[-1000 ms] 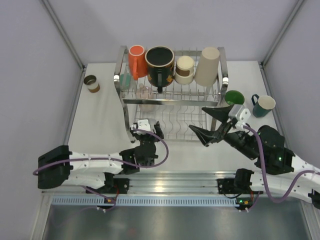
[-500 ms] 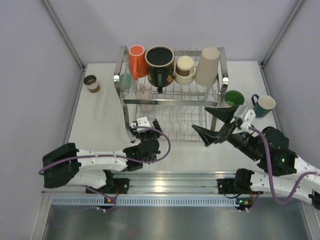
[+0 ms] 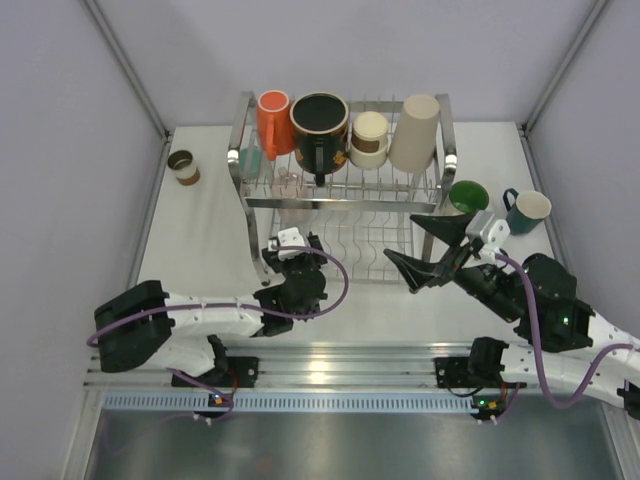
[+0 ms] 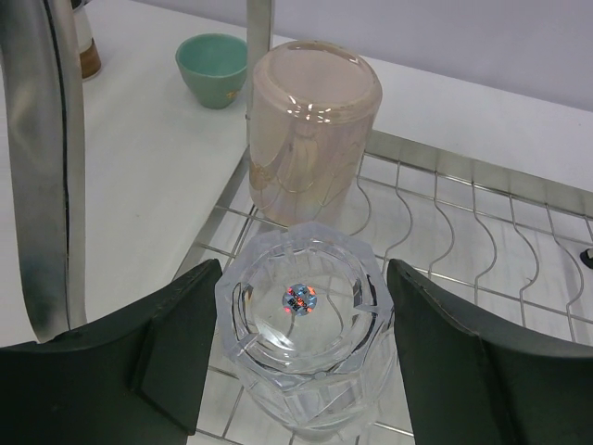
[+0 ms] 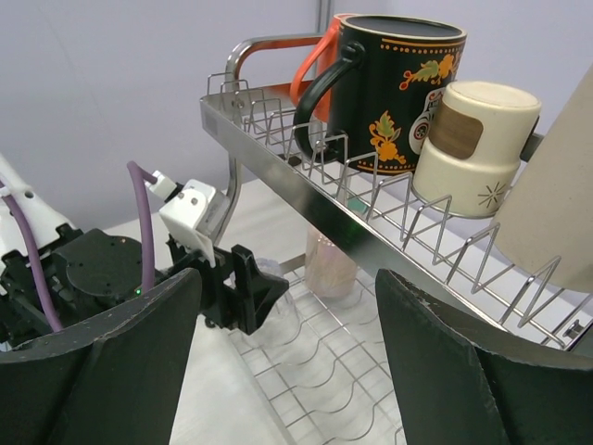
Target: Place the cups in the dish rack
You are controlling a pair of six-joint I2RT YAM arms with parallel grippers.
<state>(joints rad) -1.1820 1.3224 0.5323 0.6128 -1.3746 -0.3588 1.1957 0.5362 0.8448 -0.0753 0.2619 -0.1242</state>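
Setting the clear faceted glass cup [image 4: 301, 324] mouth-down on the lower tier of the two-tier chrome wire dish rack [image 3: 340, 203] looks like the step in hand. The left gripper [image 4: 303, 278] brackets this cup at the rack's front left corner. Its black fingers [image 4: 176, 343] sit against the glass on both sides, so it appears to be holding the cup. Just behind, a pale pink glossy tumbler [image 4: 310, 130] stands inverted on the same tier.

The right gripper [image 3: 400, 238] hangs over the rack's front right part, spread wide with nothing between its fingers.

On the rack's upper tier sit an orange mug [image 3: 272, 118], a large black patterned mug [image 3: 320, 125], a cream paper cup with a brown band [image 3: 368, 138] and a tall beige cup [image 3: 415, 130].

Next, the left fingers likely need to part and lift straight off without nudging the tumbler. The right arm could then reach the green cup [image 3: 468, 195] and the teal mug [image 3: 527, 210], both right of the rack. A small brown paper cup [image 3: 183, 166] waits left of it.

The rack stands on a white tabletop [image 3: 200, 250] enclosed by plain pale grey walls.
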